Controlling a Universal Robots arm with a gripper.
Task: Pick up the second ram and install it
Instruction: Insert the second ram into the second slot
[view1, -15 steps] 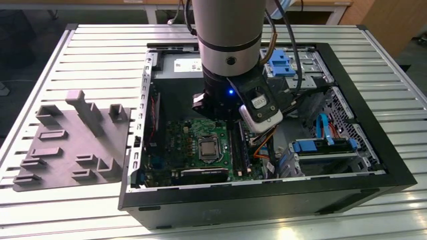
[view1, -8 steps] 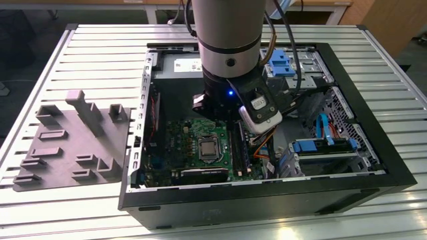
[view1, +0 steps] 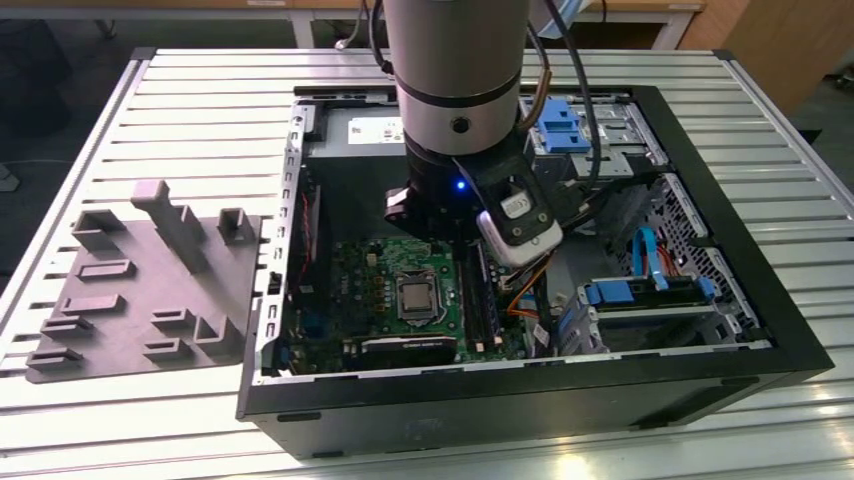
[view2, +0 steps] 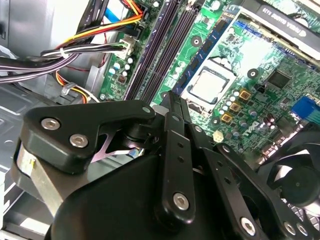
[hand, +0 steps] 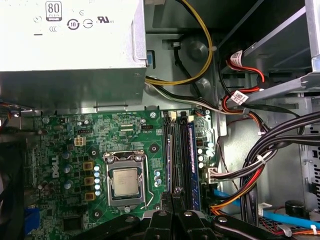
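My gripper (hand: 175, 196) hangs low inside the open computer case (view1: 747, 380), over the motherboard's (hand: 65, 125) long memory slots. Its fingers (view2: 172, 107) are pressed together, shut, with the tips at one end of the slots. A thin dark stick, seemingly the second ram (hand: 176, 155), stands on edge in the slot that runs out from under the fingertips. I cannot tell whether the tips touch it. Two slots over sits another stick with a bluish face (hand: 192, 150). In the exterior view the gripper covers only the upper part of the slots.
Bundled black, red and yellow cables (hand: 260, 160) crowd the side of the slots. The processor socket (hand: 124, 181) lies on their other side and the silver power supply (hand: 70, 45) beyond. A grey tray (view1: 140, 290) of plastic blocks lies outside the case at the exterior view's left.
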